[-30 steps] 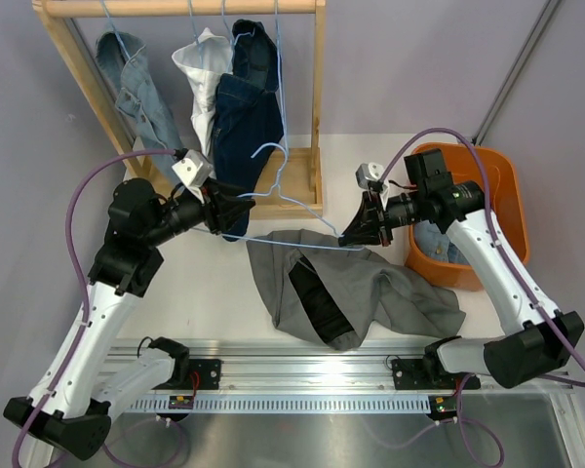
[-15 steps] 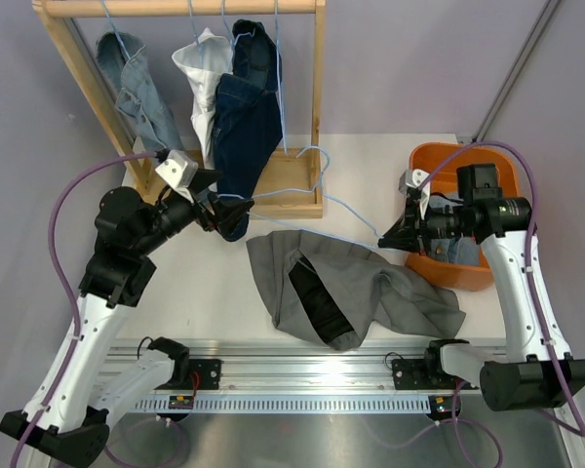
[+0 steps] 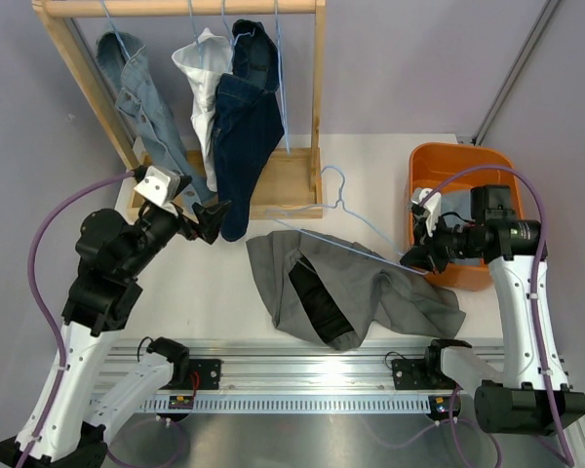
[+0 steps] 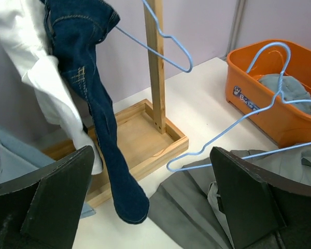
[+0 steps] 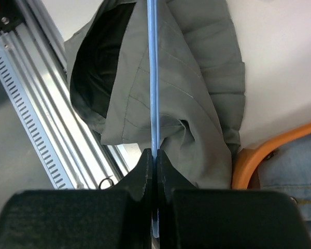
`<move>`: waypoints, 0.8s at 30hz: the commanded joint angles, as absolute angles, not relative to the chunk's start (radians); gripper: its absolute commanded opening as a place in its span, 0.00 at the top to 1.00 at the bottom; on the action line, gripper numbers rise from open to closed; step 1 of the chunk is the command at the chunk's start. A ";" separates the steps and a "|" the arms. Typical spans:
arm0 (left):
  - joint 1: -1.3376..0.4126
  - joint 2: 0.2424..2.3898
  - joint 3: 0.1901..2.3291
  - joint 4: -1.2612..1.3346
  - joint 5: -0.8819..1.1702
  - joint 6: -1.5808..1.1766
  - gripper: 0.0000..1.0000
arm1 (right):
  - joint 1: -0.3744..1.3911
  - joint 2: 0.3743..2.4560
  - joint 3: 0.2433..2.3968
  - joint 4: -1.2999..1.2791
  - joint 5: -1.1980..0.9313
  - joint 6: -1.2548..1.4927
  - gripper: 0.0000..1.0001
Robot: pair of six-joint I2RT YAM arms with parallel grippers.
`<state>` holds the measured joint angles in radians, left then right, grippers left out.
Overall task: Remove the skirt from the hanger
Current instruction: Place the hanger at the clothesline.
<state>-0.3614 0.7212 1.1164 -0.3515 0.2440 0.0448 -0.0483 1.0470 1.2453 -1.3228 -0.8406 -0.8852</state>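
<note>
l arm bent, forearm reaching twd the wooden rack (image 3: 273,190); left gripper (image 3: 213,218) jaws spread wide, nothing in them. r arm upright beside the orange bin (image 3: 468,156); right gripper (image 5: 154,155) jaws pinch the blue hanger (image 5: 153,78) wire. grey skirt (image 3: 370,292) lies crumpled on the table, wire crossing over it.

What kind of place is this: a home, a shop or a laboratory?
Probably a robotics lab bench: left arm and right arm bolted to an aluminium rail, beside a small wooden clothes rack and an orange bin.
</note>
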 commanded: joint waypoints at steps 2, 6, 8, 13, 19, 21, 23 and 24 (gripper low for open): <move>-0.357 0.700 1.057 -0.331 0.178 0.029 0.01 | -0.054 1.023 1.270 -1.172 -0.782 -0.631 1.00; -0.359 0.681 1.022 -0.311 0.169 0.014 0.01 | -0.054 1.049 1.343 -0.978 -0.746 -0.451 1.00; -0.359 0.677 1.014 -0.308 0.164 0.017 0.01 | -0.048 1.083 1.382 -0.924 -0.715 -0.363 1.00; -0.359 0.663 1.009 -0.316 0.160 0.017 0.01 | 0.037 1.175 1.541 -0.824 -0.559 -0.258 1.00; -0.359 0.646 1.003 -0.324 0.149 0.006 0.01 | 0.185 1.265 1.672 -0.776 -0.409 -0.230 1.00; -0.359 0.641 1.006 -0.327 0.146 0.006 0.01 | 0.228 1.285 1.696 -0.747 -0.370 -0.207 1.00; -0.359 0.637 1.006 -0.333 0.143 0.005 0.01 | 0.248 1.293 1.704 -0.715 -0.302 -0.164 1.00; -0.359 0.634 1.005 -0.334 0.140 0.005 0.01 | 0.274 1.292 1.700 -0.671 -0.281 -0.157 1.00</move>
